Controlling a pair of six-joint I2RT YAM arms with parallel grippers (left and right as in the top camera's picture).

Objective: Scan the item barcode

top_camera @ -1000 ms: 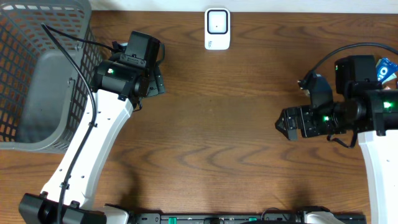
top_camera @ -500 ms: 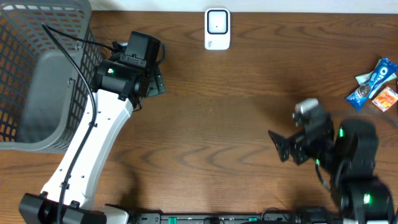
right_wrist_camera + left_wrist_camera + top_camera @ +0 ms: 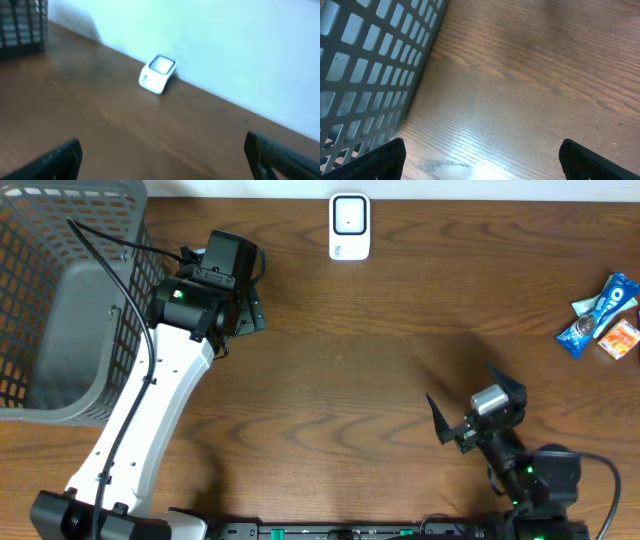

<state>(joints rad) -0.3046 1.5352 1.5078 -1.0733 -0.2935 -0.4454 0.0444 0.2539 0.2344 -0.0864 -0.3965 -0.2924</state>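
Change: the right gripper (image 3: 462, 392), a second ago stretched out over the far right of the tabletop (image 3: 350, 360), now sits drawn back at the near edge, to the right of the barcode scanner (image 3: 349, 225) and well apart from it.
Uncovered: the snack packets (image 3: 600, 315), mostly hidden under that arm a second ago, are now in plain view.
Left arm: unchanged, just left of the scanner, between it and the grey mesh basket (image 3: 30, 270).
Item: a small cluster of packets far to the right of the scanner, lying flat on the tabletop; a blue Oreo packet (image 3: 590, 325) lies slantwise, a second blue packet beside it, and an orange packet (image 3: 620, 338) touches them on the near side.
Barcode: not legible from any view.
Right jaws: spread wide, nothing between them; the wrist view looks across bare wood to the scanner.
Left jaws: the left gripper (image 3: 480, 165) is released too, empty, above bare wood beside the basket wall.
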